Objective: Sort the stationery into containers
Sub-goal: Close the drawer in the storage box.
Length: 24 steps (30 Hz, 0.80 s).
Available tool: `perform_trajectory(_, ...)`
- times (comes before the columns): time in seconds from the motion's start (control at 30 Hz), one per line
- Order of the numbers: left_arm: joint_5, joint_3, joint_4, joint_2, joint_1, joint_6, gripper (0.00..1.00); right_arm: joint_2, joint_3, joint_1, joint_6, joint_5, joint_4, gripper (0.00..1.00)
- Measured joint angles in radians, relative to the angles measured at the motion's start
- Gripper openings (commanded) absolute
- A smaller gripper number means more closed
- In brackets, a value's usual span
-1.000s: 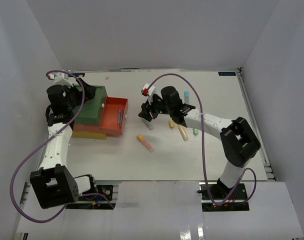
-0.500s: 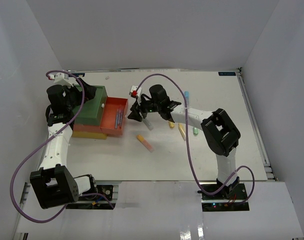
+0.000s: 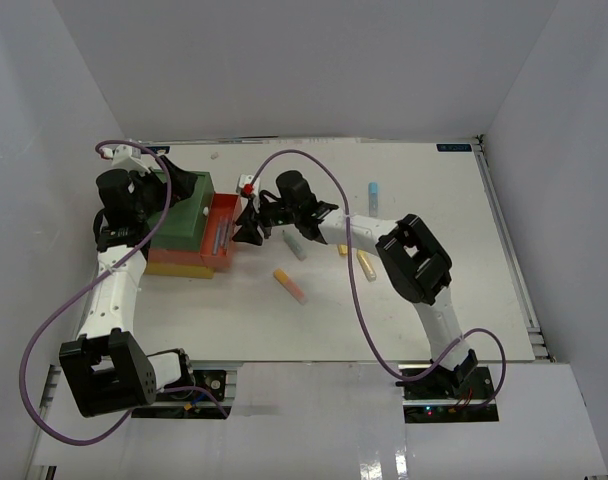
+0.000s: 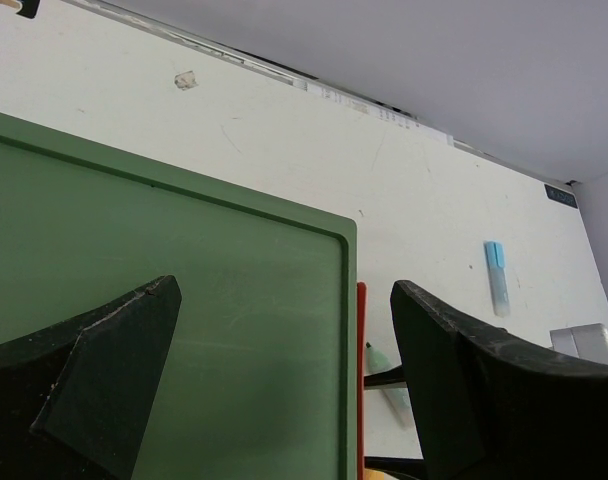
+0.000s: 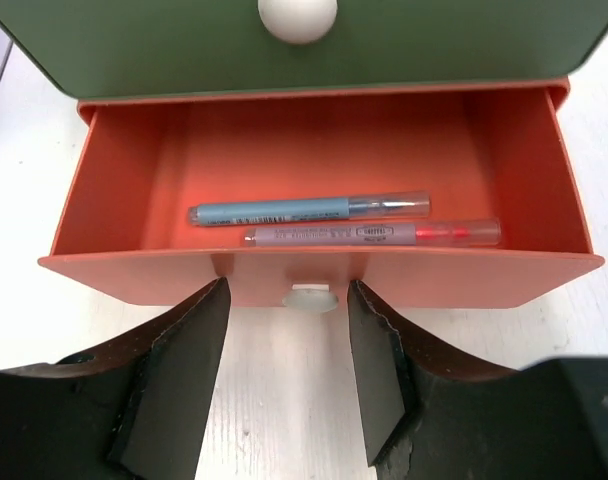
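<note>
The green bin (image 4: pixel 184 300) sits atop the red drawer (image 5: pixel 134 170), which is pulled out. A careless push could slide the whole stack, as the left claw (image 4: pixel 284 300), spread wide above, grips nothing. The right claw (image 5: pixel 287 330), half-spread and empty, straddles the drawer's white knob (image 5: pixel 309 297). Inside lie a blue pen (image 5: pixel 284 211) and a pink pen (image 5: pixel 344 234).

I can reach into the red drawer (image 5: pixel 104 180) from above; two pens (image 5: pixel 284 211) lie on its floor. The green bin (image 5: pixel 464 40) covers its back.
</note>
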Motion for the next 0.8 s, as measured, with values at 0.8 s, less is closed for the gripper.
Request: perform_trajectory(0.8, 0.004, 0.000, 0.011, 0.008, -0.036, -0.005, 0.98, 0.258, 0.287, 0.046, 0.217, -0.084, 0.264, 0.61)
